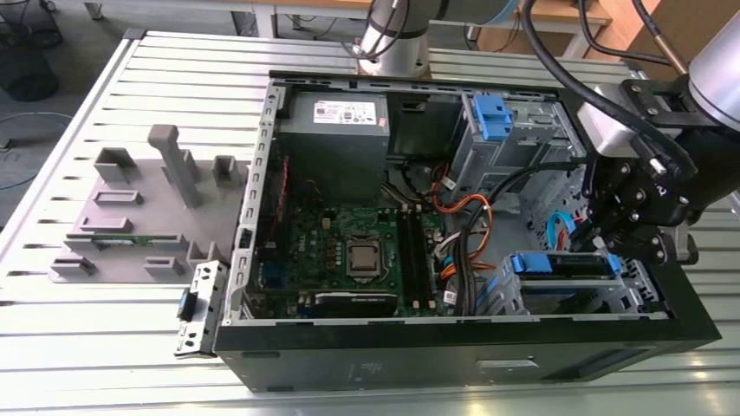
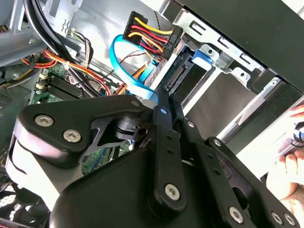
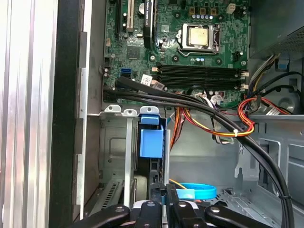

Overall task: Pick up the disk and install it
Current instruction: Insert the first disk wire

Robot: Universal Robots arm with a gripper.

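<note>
Tool (image 1: 613,247) over blue-framed disk (image 1: 563,264) seated in ribbed metal bay.

Gripper (image 1: 609,240): matt black metal links w/ bright steel screws. Disk (image 1: 560,264): blue plastic carrier frame, smooth, semi-gloss. PC case (image 1: 463,355): matt black outer panels, bare grey sheet metal inside. Table (image 1: 93,347): ribbed brushed aluminium. Motherboard (image 1: 347,243): green, matt. Cables (image 1: 463,217): glossy plastic sheath.

Daylight is falling across the ribbed aluminium table (image 1: 104,347); behind it, wooden panels (image 1: 613,26) are standing, and a dark bin (image 1: 29,78) is sitting on the floor beside it.
</note>
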